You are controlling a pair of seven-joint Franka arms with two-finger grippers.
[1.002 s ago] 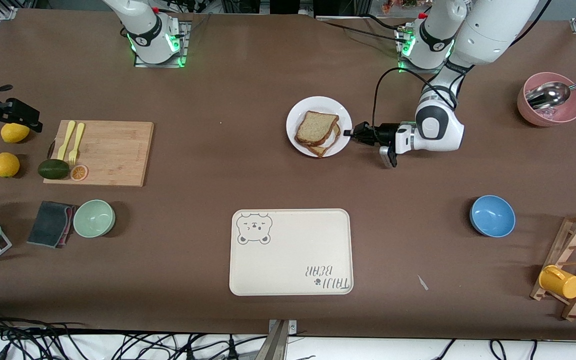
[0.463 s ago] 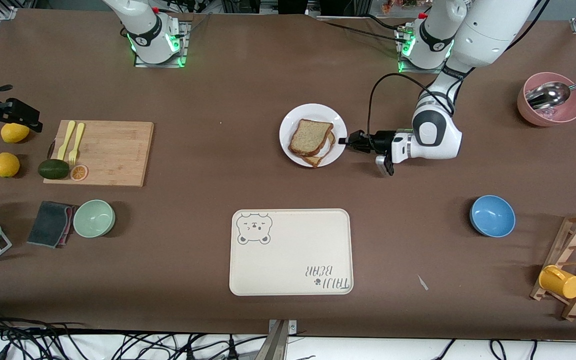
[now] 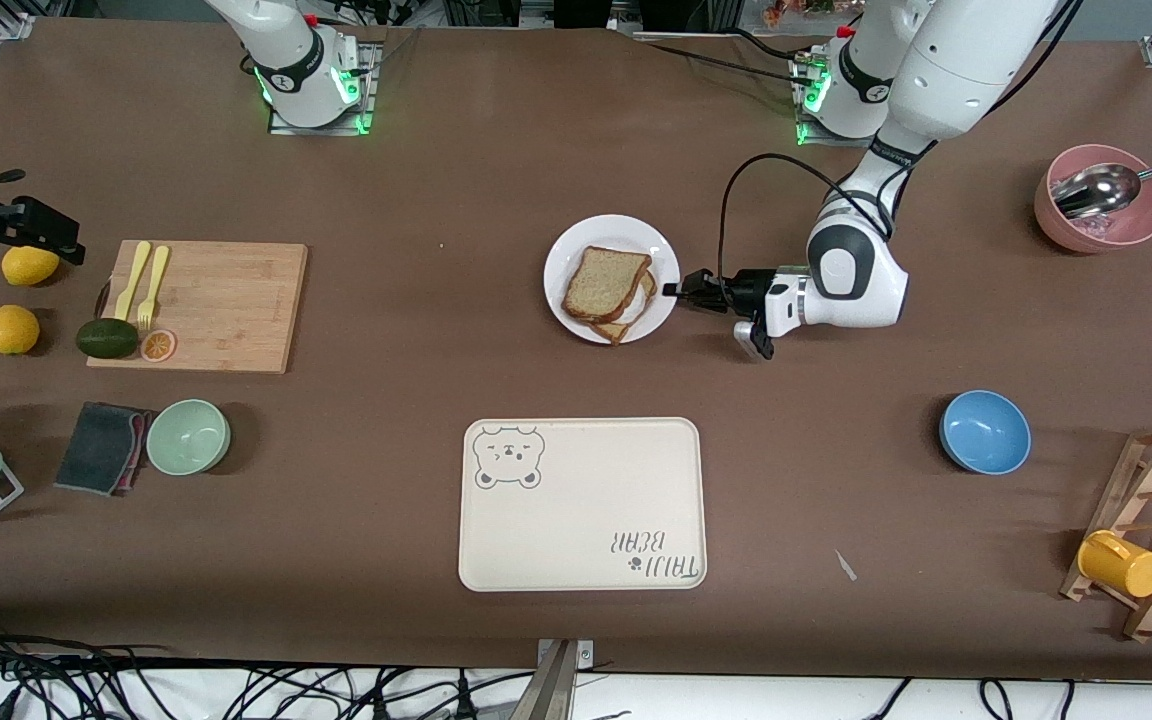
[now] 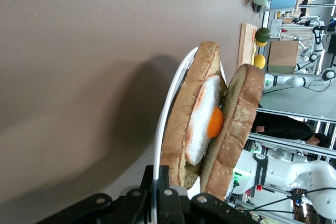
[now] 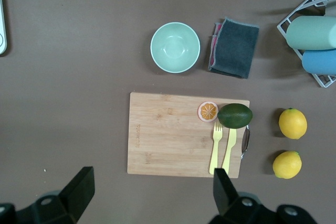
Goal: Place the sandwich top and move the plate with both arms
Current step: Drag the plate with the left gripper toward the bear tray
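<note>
The left arm reaches low over the counter, forearm level. The left claw (image 3: 674,290) is clamped, apparently, on the plate (image 3: 567,257) rim at three o'clock. The sandwich top (image 3: 605,283) lies on the egg toast (image 4: 191,129). The right claw (image 5: 149,195), spread wide, waits above the cutting board (image 5: 168,135).

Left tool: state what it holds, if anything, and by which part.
The left tool is shut on the plate, pinching the rim at the edge toward the left arm's end of the table. The sandwich top lies on the plate, untouched.
</note>
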